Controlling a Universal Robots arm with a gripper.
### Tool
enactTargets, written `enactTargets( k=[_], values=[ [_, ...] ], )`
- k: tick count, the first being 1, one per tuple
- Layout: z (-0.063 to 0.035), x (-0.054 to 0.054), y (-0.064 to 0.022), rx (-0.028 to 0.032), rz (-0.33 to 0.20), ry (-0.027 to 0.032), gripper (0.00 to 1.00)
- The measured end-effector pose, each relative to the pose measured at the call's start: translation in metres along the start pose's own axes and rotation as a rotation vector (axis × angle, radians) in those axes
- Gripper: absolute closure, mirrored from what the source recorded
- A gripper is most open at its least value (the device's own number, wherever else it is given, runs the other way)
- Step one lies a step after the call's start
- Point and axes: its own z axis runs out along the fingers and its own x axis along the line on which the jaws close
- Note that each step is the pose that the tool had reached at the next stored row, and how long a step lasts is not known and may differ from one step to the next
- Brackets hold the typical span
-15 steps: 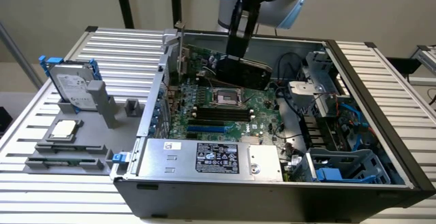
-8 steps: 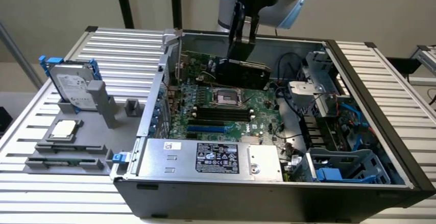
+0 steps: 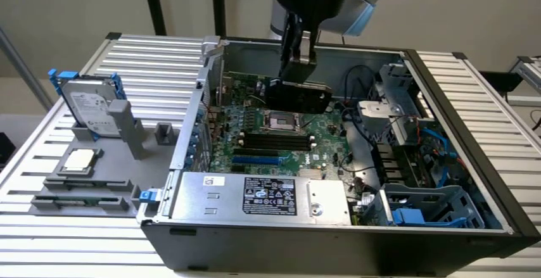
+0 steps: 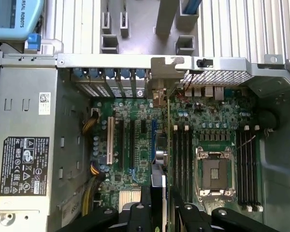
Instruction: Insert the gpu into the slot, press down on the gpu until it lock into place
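Between the fingers of the gripper [image 3: 298, 75]: the gpu [image 3: 300, 95], clamped by its upper edge. The jaws stand part-way closed, holding the card on both faces.

Card position: on edge, raised above the motherboard [image 3: 325, 140]. In the exterior view it hangs over the area by the CPU socket [image 3: 282, 121]. In the wrist view it reads as a thin edge-on line just beside the slot [image 3: 256, 161], with the silver bracket toward the case's rear wall. Judged not yet seated, since the lower edge appears clear of the board.

Handling (judgement):
- Stiff and light, so it should not sag in a one-sided hold.
- The black cover looks smooth, so the card may slip or pivot if gripped off-centre.
- Fragile at the contact edge and at exposed board components.
- Best hold is the top edge near mid-length, pads on cover and board back, well away from the contacts.

Count, working outward:
- gpu: one
- bright-blue slot: one
- white slot [image 4: 109, 140]: one
- CPU socket: one, empty
- black memory slots [image 3: 272, 142]: eight, four on either side of the socket (wrist view)
- power supply [image 3: 253, 195]: one, along the near wall of the case [image 3: 338, 252]
- on the table [image 3: 152, 56], at the exterior view's left and well apart from the case: one hard drive [image 3: 89, 110] with blue rails, standing in a grey fixture, and one processor chip [image 3: 78, 159]
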Motion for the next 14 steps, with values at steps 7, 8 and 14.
enactTargets(
  k=[7, 8, 14],
  values=[
    [0.0117, 0.004, 0.0043, 0.0113, -0.001, -0.0032, 0.74],
    [0.0129, 0.005, 0.0045, 0.0159, -0.001, -0.0038, 0.74],
    [0.0236, 0.008, 0.0146, 0.0291, -0.001, -0.0055, 0.74]
  ],
)
